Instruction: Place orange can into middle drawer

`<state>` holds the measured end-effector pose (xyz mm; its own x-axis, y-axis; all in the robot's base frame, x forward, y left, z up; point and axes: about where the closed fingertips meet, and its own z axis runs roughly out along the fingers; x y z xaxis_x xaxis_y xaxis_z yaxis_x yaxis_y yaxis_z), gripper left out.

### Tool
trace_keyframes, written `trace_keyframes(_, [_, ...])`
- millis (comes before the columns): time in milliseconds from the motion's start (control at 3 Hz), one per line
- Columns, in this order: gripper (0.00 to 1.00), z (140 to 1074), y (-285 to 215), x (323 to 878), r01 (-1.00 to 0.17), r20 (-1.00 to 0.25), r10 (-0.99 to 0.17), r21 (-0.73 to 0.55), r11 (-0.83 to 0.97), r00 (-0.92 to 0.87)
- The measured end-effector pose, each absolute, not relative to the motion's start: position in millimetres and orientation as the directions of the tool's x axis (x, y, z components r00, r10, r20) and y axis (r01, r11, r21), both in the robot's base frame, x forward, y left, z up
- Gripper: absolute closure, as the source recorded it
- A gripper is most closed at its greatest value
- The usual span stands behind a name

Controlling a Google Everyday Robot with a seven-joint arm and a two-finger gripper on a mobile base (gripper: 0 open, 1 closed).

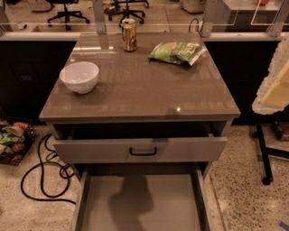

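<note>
Orange-copper metal with a silver top was seen on the can (129,36), which stood upright near the back edge of the desk (135,94), a little left of the middle. A white bowl (79,76) was placed on the left side of the same brown-grey glossy top, well apart from the can. A green snack bag (176,52) was laid flat towards the back right, near the can but not touching it.

Under the top, the upper drawer (99,151) was pulled out only slightly, and a black handle (143,152) was shown on its grey front. Below it, the middle drawer (180,203) was drawn out much further towards the camera. Its smooth light-grey floor and low side walls were visible, and a dark shadow was cast on the floor. The can was therefore on the desk, well apart from this drawer.

The hand (273,88) was seen only as a pale cream shape at the right edge, cut by the border, beside the desk and far from the can. Whether it was released or clenched could not be told.

A black cable (43,180) was coiled on the speckled floor at the left, and office chairs (67,11) were seen behind the desk.
</note>
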<state>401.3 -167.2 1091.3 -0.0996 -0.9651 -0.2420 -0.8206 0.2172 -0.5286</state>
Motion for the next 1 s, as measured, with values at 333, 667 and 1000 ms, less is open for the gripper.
trace_keyframes(333, [0.0, 1091.3, -167.2, 401.3, -0.821, -0.242, -0.965, -0.529, 0.217, -0.1])
trace_keyframes(667, [0.0, 1092.7, -174.6, 414.7, -0.795, -0.283, -0.953, -0.552, 0.252, -0.105])
trace_keyframes(1000, [0.0, 1073.3, -212.0, 452.8, -0.735, -0.413, -0.898, -0.56, 0.381, -0.152])
